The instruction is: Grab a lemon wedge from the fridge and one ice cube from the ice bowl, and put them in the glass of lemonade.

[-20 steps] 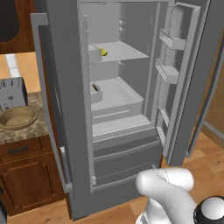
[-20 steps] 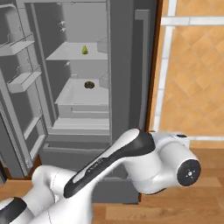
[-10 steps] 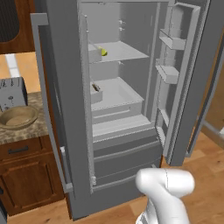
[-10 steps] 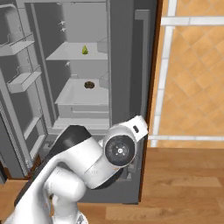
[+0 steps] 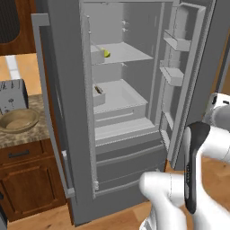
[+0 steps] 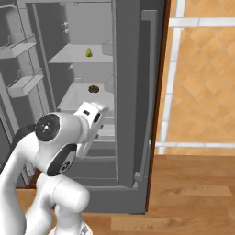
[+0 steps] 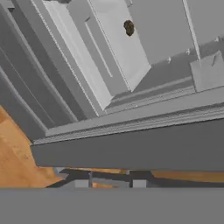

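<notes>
On the upper shelf of the open fridge [image 5: 67,90] sits the lemon wedge [image 5: 107,53], standing with its narrow tip up, long axis roughly vertical. The end effector [image 7: 107,183] is at the edge of the open right-hand door, holding nothing; how far it is open cannot be told. Reaching up, the arm could clip the door bins [image 5: 173,74] or take the brown lump [image 6: 93,88] one shelf lower.
</notes>
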